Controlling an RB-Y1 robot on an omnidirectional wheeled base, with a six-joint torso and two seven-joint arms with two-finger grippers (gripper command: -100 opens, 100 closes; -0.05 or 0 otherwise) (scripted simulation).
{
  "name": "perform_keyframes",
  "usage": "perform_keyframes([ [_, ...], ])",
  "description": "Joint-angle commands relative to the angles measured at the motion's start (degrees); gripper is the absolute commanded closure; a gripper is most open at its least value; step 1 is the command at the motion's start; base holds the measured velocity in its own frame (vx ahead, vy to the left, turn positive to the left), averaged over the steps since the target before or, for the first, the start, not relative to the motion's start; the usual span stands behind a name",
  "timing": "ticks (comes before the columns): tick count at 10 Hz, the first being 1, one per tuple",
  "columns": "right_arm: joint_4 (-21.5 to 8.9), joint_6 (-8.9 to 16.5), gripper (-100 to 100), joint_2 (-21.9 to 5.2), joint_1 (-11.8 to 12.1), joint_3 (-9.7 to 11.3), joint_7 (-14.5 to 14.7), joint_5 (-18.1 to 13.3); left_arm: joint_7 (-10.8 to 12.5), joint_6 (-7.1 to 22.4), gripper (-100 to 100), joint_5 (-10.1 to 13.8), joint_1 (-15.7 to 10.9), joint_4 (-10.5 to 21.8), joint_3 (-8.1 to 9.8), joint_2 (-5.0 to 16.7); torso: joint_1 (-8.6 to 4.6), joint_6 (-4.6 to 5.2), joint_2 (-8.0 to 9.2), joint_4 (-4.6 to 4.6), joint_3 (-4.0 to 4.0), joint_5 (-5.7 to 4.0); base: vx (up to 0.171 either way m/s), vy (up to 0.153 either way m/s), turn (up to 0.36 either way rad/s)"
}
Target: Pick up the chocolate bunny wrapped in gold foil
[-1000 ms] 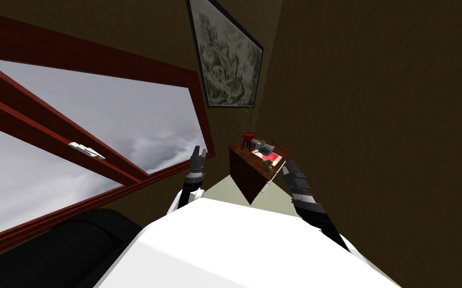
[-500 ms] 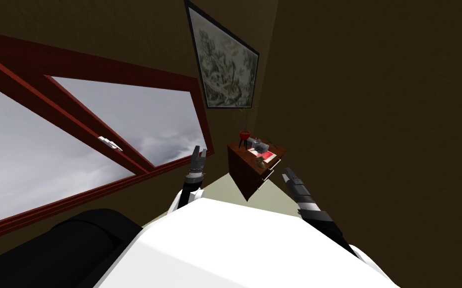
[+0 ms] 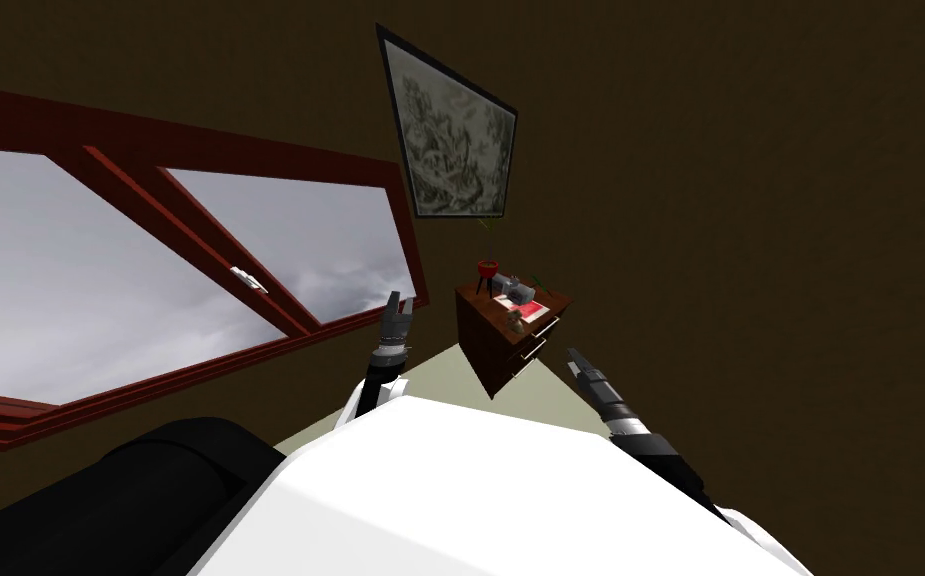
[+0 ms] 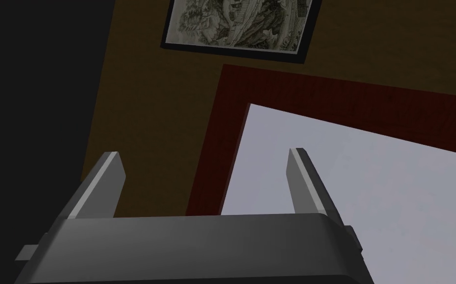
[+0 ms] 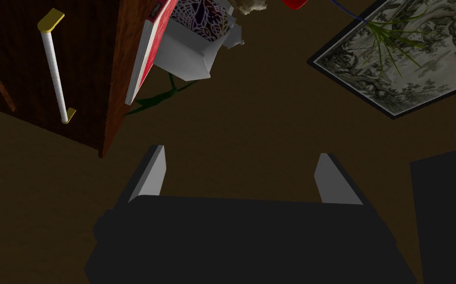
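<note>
Right claw [image 3: 572,356] spread, empty. Left claw [image 3: 397,306] spread too, idle, off the cabinet's [image 3: 490,350] left side. Whole view shifted over the last second, so my base moved. The right claw is now clear of the cabinet front, no longer at its drawer handle. Reads as repositioning, reach not started. Small tan bunny [image 3: 517,319] sits on the cabinet top by the front edge, beside the red book [image 3: 533,306], well beyond the claw.

Dark forearms [image 3: 615,410] with paler, perhaps grey, bands; thin light grey blade fingers [image 4: 101,190] on dark box bodies [image 5: 251,241].
</note>
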State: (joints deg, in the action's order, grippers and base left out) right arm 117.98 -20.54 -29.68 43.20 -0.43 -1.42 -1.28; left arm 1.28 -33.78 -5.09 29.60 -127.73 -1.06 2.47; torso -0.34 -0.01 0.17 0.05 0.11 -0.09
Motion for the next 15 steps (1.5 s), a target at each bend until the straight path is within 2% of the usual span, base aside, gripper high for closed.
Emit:
perform_keyframes([
  [1,-0.24,0.1,-100,-1.58,0.88,0.17,-0.09,-0.51,0.0,0.0,0,0.0,0.0,0.0,0.0,0.0,0.0,0.0,0.0,0.0,0.0,0.0,-0.052,-0.057,0.038],
  [2,-1.54,0.36,-100,-3.86,1.69,0.25,-0.43,-1.3,0.0,0.0,0,0.0,0.01,0.0,0.0,0.0,0.08,0.02,-0.04,0.0,-0.01,0.01,-0.067,-0.056,0.072],
  [3,-1.54,0.36,-100,-4.37,1.69,0.25,-0.43,-1.3,0.0,0.0,0,0.0,0.0,0.0,0.0,0.0,0.08,0.0,-0.01,0.0,0.0,0.02,-0.052,-0.044,0.056],
  [4,-2.86,0.59,-100,-6.62,2.44,0.36,-0.72,-2.12,0.0,0.0,0,0.0,0.01,0.0,0.0,0.0,0.13,0.01,-0.05,0.0,-0.02,0.03,-0.043,-0.055,0.082],
  [5,-2.86,0.59,-100,-7.23,2.44,0.36,-0.72,-2.12,0.0,0.0,0,0.0,0.0,0.0,0.0,0.0,0.09,0.0,-0.08,-0.01,-0.04,0.02,-0.038,-0.048,0.05],
  [6,-4.2,0.8,-100,-9.52,3.14,0.51,-0.94,-2.95,0.0,0.0,0,0.0,0.01,0.0,0.0,0.0,0.13,0.01,-0.11,-0.02,-0.05,0.02,-0.057,-0.038,0.096],
  [7,-4.2,0.8,-100,-10.15,3.14,0.51,-0.94,-2.95,0.0,0.0,0,0.0,0.0,0.0,0.0,0.0,0.15,0.0,-0.06,-0.01,-0.04,0.03,-0.046,-0.03,0.055],
  [8,-5.55,0.97,-100,-12.52,3.78,0.68,-1.09,-3.81,0.0,0.0,0,0.0,0.01,0.0,0.0,0.0,0.19,0.01,-0.09,-0.01,-0.04,0.04,-0.048,-0.029,0.082],
  [9,-5.55,0.97,-100,-13.13,3.78,0.68,-1.09,-3.81,0.0,0.0,0,0.0,0.0,0.0,0.0,0.0,0.2,0.0,-0.09,-0.01,-0.05,0.04,-0.036,-0.028,0.053],
  [10,-6.92,1.11,-100,-15.42,4.36,0.9,-1.17,-4.68,0.0,0.0,0,0.0,0.01,0.0,0.0,0.0,0.2,0.01,-0.13,-0.02,-0.07,0.04,-0.042,-0.026,0.091],
  [11,-6.92,1.11,-100,-16.14,4.36,0.9,-1.17,-4.68,0.0,0.0,0,0.0,0.01,0.0,0.0,0.0,0.21,0.0,-0.11,-0.02,-0.06,0.04,-0.035,-0.021,0.05],
  [14,-9.65,1.27,-100,-21.44,5.31,1.41,-1.11,-6.49,0.0,0.0,0,0.0,0.01,0.0,0.0,0.0,0.25,0.02,-0.15,-0.02,-0.08,0.05,-0.037,-0.017,0.08],
  [15,-9.65,1.27,-100,-22.24,5.31,1.41,-1.11,-6.49,0.0,0.0,0,0.0,0.01,0.0,0.0,0.0,0.24,0.0,-0.15,-0.03,-0.08,0.05,-0.03,-0.011,0.048],
])
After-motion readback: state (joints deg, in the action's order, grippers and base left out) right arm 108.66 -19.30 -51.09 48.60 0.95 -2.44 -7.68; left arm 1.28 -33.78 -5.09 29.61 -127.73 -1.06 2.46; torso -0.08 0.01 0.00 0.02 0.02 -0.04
